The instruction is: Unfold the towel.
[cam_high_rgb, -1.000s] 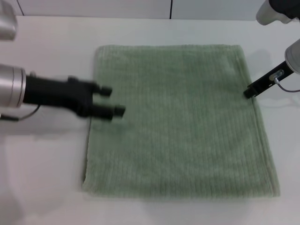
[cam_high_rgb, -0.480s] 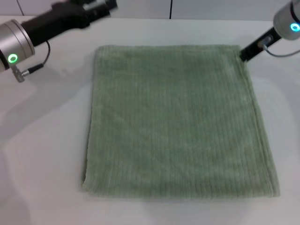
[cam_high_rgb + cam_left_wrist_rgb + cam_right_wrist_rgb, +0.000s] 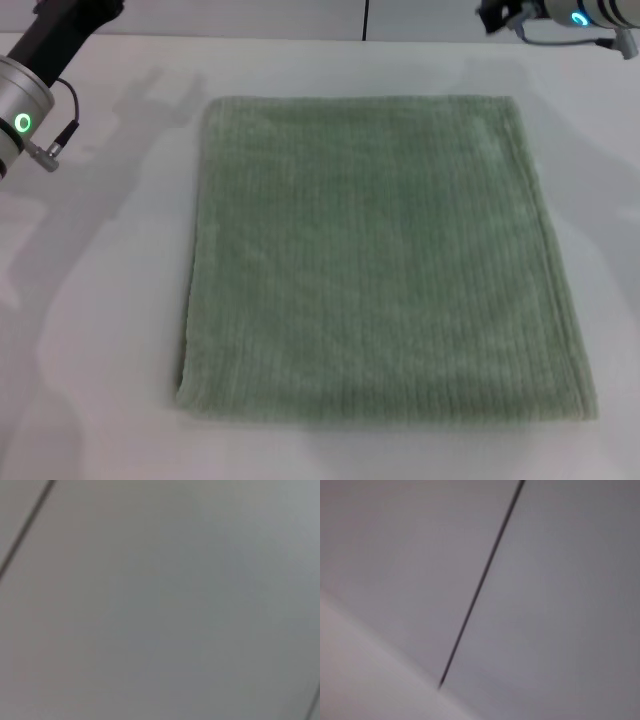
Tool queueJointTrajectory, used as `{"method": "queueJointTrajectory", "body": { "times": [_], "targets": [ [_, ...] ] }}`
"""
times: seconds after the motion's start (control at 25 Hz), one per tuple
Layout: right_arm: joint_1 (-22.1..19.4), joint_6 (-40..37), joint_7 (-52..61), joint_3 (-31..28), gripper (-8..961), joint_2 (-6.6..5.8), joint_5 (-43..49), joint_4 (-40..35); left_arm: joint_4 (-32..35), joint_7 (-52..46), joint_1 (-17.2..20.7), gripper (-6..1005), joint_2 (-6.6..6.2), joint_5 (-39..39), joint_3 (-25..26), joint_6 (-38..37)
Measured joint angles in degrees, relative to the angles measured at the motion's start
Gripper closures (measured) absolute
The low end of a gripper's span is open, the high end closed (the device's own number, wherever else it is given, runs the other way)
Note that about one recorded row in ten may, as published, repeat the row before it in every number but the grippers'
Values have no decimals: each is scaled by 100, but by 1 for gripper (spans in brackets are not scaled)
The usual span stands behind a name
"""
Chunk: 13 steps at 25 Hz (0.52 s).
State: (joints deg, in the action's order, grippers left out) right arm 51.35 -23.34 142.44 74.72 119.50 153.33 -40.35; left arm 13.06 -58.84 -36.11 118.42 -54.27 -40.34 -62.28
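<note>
The pale sage-green towel (image 3: pixel 380 260) lies flat on the white table (image 3: pixel 100 330) as one large, roughly square sheet with ribbed stripes. Nothing touches it. My left arm (image 3: pixel 40 60) is raised at the far left corner, and its gripper runs out past the top edge of the head view. My right arm (image 3: pixel 585 15) is raised at the far right corner. The dark tip of the right gripper (image 3: pixel 492 15) shows above the table's far edge, clear of the towel. Both wrist views show a blurred wall, the right one also a corner of the white table, with no towel and no fingers.
A pale wall with dark vertical seams (image 3: pixel 365 18) stands behind the table's far edge; a seam also shows in the right wrist view (image 3: pixel 480 587). Bare white tabletop surrounds the towel on all sides.
Both arms have lifted up and back from the towel's left and right edges to the far corners. The towel has not moved.
</note>
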Motion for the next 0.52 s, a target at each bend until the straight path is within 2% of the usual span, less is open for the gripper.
{"method": "queueJointTrajectory", "body": {
  "times": [0.04, 0.08, 0.16, 0.2, 0.24, 0.28, 0.32, 0.36, 0.4, 0.44, 0.48, 0.52],
  "targets": [
    [0, 0, 0, 0, 954, 0, 0, 0, 0, 0, 0, 213, 0, 0, 0, 0],
    [-195, 552, 0, 333, 954, -3, -292, -4, -14, 43, -5, 213, 3, 83, 5, 22],
    [-778, 2580, 5, 1501, 954, -8, -1160, 118, -45, 204, -55, 213, 13, 341, 11, 180],
    [-778, 2580, 5, 1501, 954, -8, -1160, 118, -45, 204, -55, 213, 13, 341, 11, 180],
    [-877, 3081, 38, 1788, 954, -5, -1316, 193, -69, 267, -94, 213, 14, 399, 16, 255],
    [-1083, 4194, 272, 2488, 954, 2, -1549, 442, -88, 301, -110, 213, 15, 417, 17, 287],
    [-1083, 4194, 272, 2488, 954, 2, -1549, 442, -88, 301, -110, 213, 15, 417, 17, 287],
    [-1206, 5084, 696, 2945, 954, 2, -1606, 737, -206, 557, -206, 213, 15, 526, 38, 387],
    [-1262, 5437, 906, 3114, 954, 3, -1609, 889, -341, 893, -304, 213, 24, 664, 58, 441],
    [-1262, 5437, 906, 3114, 954, 3, -1609, 889, -341, 893, -304, 213, 24, 664, 58, 441],
    [-1359, 6080, 1354, 3397, 954, 5, -1613, 1208, -341, 893, -304, 213, 24, 664, 58, 441],
    [-1427, 6382, 1572, 3516, 954, 11, -1615, 1371, -341, 893, -304, 213, 24, 664, 58, 441]
  ]
}}
